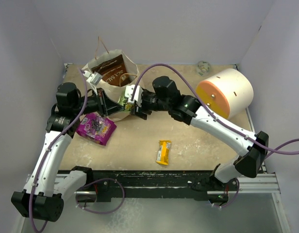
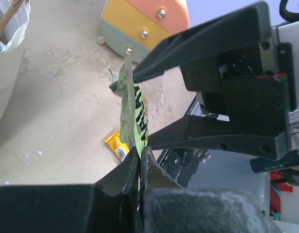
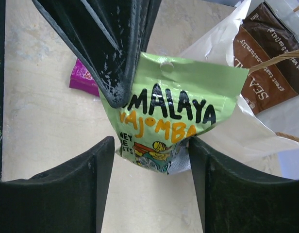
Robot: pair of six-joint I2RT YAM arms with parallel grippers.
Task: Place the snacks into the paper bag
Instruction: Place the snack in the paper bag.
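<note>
My left gripper [image 1: 113,104] [image 2: 140,154] is shut on the top edge of the green chip bag [image 1: 124,99] [image 2: 134,112] [image 3: 171,114] and holds it above the table, just in front of the paper bag [image 1: 98,63] [image 3: 222,131]. My right gripper [image 1: 132,103] [image 3: 150,145] is open, with its fingers either side of the chip bag's lower end. A brown candy bag [image 1: 115,72] [image 3: 268,56] lies in the paper bag. A purple packet [image 1: 96,127] [image 3: 80,77] and a small yellow bar [image 1: 163,151] [image 2: 116,144] lie on the table.
The big cream cylinder with an orange face [image 1: 226,92] [image 2: 140,22] lies at the back right. A small grey thing [image 1: 203,67] sits by the back wall. Purple cables loop over both arms.
</note>
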